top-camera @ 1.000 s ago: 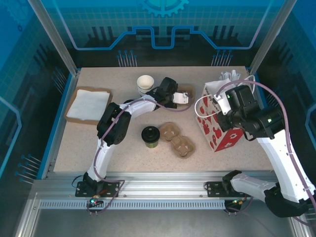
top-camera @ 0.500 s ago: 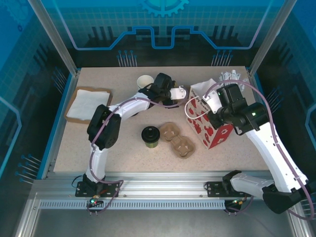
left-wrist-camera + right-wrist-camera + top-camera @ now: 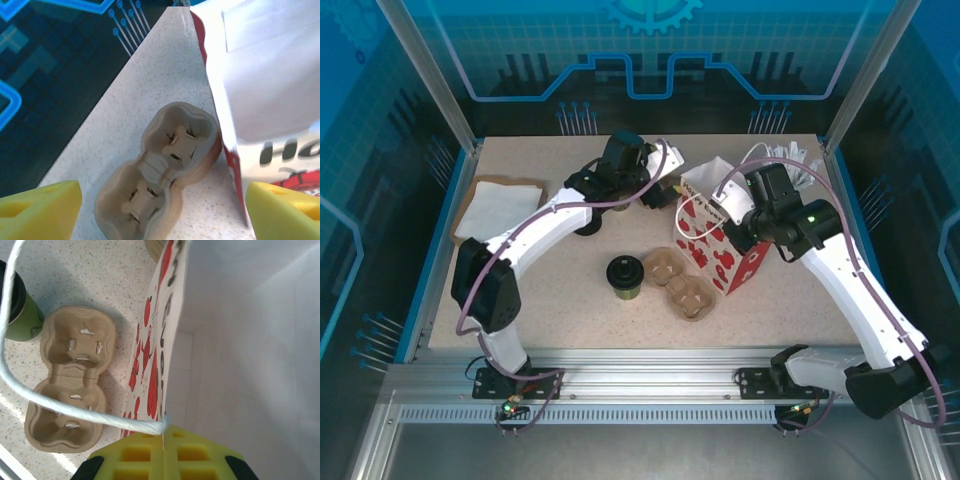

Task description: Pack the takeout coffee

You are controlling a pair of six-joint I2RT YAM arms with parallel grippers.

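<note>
Bag (image 3: 718,250) slid left, pinched by the right end effector (image 3: 163,437) (at its rim); left end effector (image 3: 162,212) is spread wide.

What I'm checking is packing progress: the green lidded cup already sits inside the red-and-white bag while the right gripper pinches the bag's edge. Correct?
Not quite: the takeout coffee is not inside the bag. The top external view shows it standing on the table beside the cardboard cup carrier. The right gripper does pinch the bag's edge.
</note>
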